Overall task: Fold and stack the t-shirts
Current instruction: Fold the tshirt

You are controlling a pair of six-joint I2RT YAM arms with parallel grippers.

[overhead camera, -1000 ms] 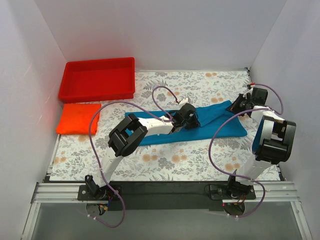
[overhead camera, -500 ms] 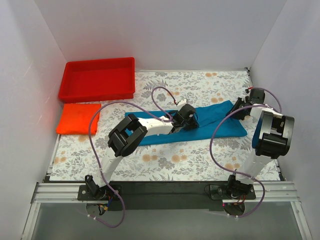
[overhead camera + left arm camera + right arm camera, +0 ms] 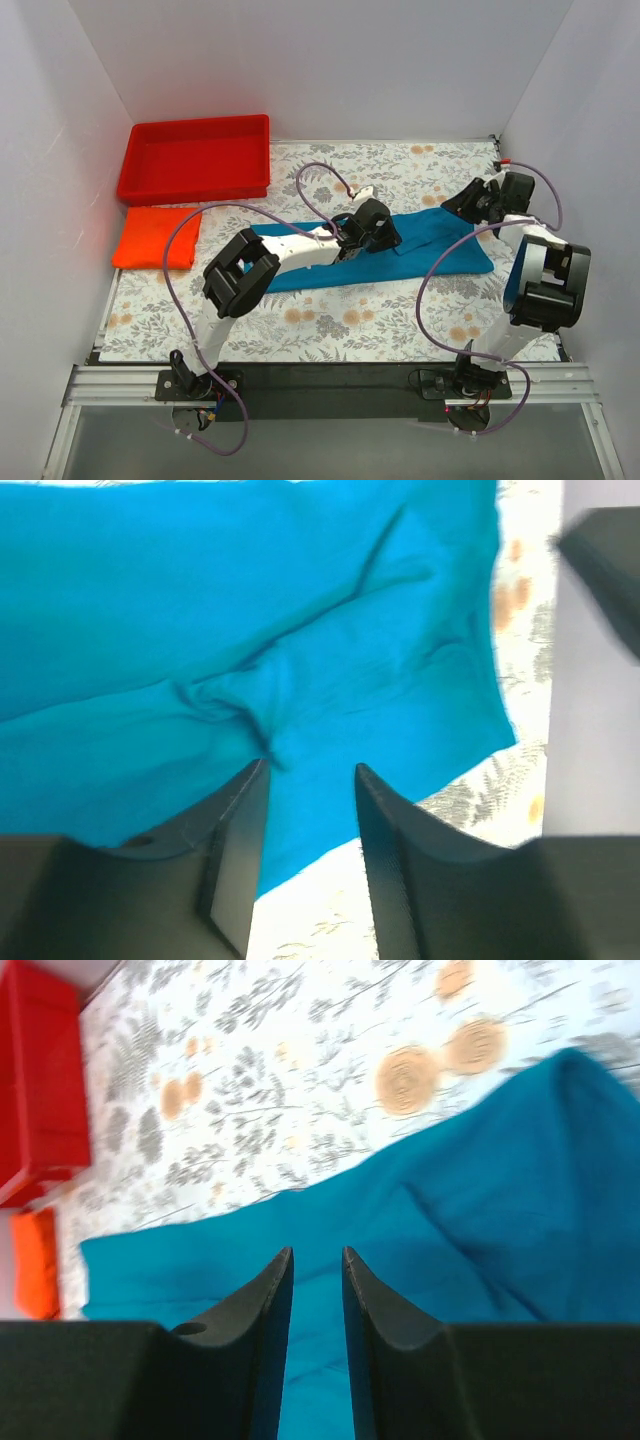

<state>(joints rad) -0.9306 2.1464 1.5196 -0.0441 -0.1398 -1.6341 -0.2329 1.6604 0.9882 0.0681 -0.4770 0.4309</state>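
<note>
The teal-blue t-shirt (image 3: 420, 245) lies folded into a long strip across the middle of the table. It fills the left wrist view (image 3: 250, 630) and the lower part of the right wrist view (image 3: 480, 1240). My left gripper (image 3: 388, 235) hovers over the strip's middle, open and empty (image 3: 310, 768), with a wrinkle just past its fingers. My right gripper (image 3: 450, 207) is above the shirt's far right corner, its jaws narrowly apart with nothing between them (image 3: 317, 1252). The orange-red t-shirt (image 3: 155, 237) lies folded at the left edge and shows small in the right wrist view (image 3: 35, 1265).
A rigid red plastic tray (image 3: 195, 185) stands at the far left, just behind the orange-red shirt. White walls close in the left, far and right sides. The floral table cover (image 3: 380, 320) shows in front of the teal shirt.
My right gripper has come up off the shirt's far right corner and shifted left and toward the far side. My left gripper has risen slightly. The shirt lies still.
</note>
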